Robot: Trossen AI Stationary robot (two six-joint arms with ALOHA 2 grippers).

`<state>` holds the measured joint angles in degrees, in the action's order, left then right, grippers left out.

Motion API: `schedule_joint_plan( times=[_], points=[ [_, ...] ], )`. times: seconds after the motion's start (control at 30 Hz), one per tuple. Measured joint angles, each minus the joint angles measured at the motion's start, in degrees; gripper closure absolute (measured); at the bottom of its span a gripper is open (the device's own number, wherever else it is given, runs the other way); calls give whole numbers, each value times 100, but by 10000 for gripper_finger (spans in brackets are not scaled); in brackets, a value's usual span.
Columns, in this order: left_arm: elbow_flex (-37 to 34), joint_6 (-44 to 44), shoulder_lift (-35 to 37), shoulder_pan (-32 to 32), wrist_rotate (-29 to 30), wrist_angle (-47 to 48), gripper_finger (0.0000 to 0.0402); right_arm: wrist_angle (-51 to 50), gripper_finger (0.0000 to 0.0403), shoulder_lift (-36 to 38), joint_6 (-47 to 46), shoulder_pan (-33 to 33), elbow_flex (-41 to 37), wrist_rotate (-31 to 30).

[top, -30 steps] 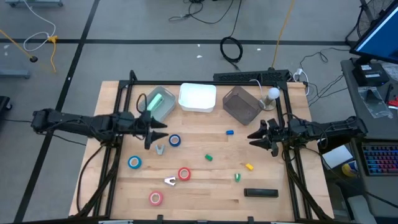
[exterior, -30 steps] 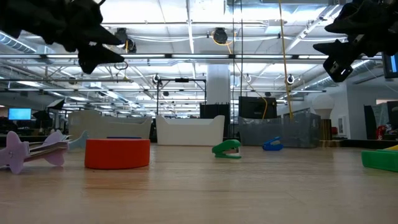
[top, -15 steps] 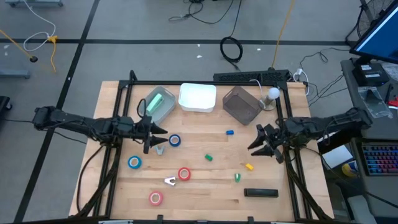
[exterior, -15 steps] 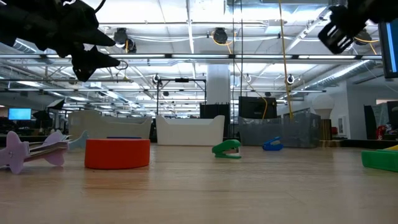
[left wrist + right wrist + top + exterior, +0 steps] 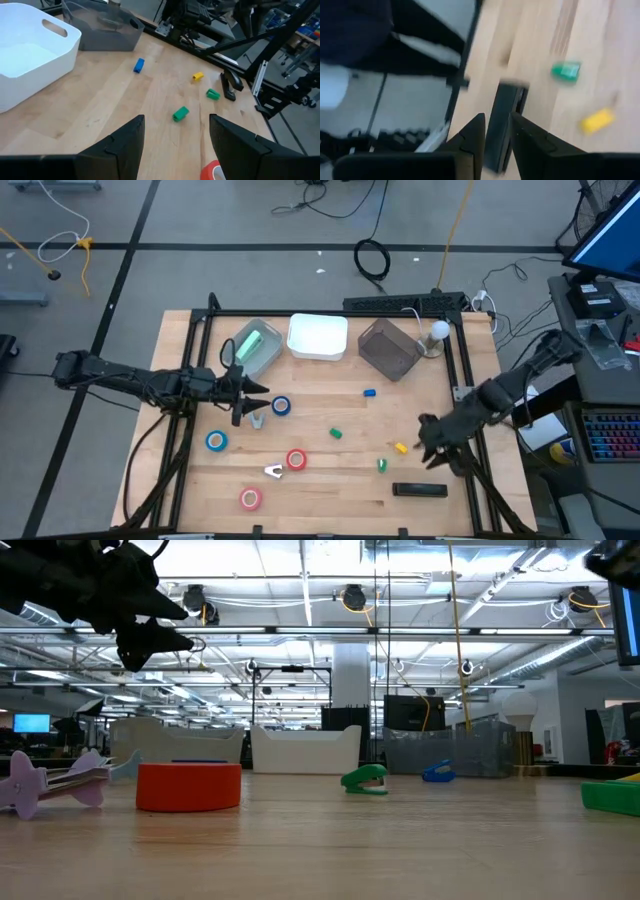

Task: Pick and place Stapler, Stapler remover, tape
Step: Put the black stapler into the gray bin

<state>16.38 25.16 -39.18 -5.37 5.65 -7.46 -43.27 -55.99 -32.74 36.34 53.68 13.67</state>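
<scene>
Right gripper: the right gripper hangs well above the worktop's right front part; in its wrist view the 2 dark fingers stand a narrow gap apart with the black stapler showing between them, nothing pinched.
Left gripper: the left gripper waits over the left middle of the worktop, fingers spread wide and empty.
Worktop: pale wooden worktop inside a black frame.
Black stapler: lies flat near the front right corner, apart from the other things.
Tape: 4 small ring-shaped rolls with white centres; 1 blue roll just beside the left gripper, 1 blue roll nearer the left edge, 1 red roll in the middle front, 1 pink-red roll near the front edge.
Staple remover: small pale claw-shaped staple remover just beside the middle red roll; a second pale one lies below the left gripper.
Small bits: blue bit, 2 green bits and yellow bit, scattered over the right half.
Bins: clear bin with something green inside, white tub and grey tub in a row along the back.
</scene>
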Motion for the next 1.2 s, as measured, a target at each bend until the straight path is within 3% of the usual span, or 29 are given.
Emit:
schedule_joint_plan(
  times=[0.4,0.77,0.97,1.2],
  points=[
    [0,-272,0,0,-4,-2,179,-502,398,-1145,-2502,1226,434,-22],
    [0,-408,0,2,-114,-2,179,-825,401,-1510,-3540,1325,435,-29],
    [0,-395,0,2,-269,-4,179,-1119,370,-1469,-3908,1315,434,-168],
    [0,-401,-2,2,-264,-7,179,-1038,274,-1467,-3924,1324,262,-146]
  ],
)
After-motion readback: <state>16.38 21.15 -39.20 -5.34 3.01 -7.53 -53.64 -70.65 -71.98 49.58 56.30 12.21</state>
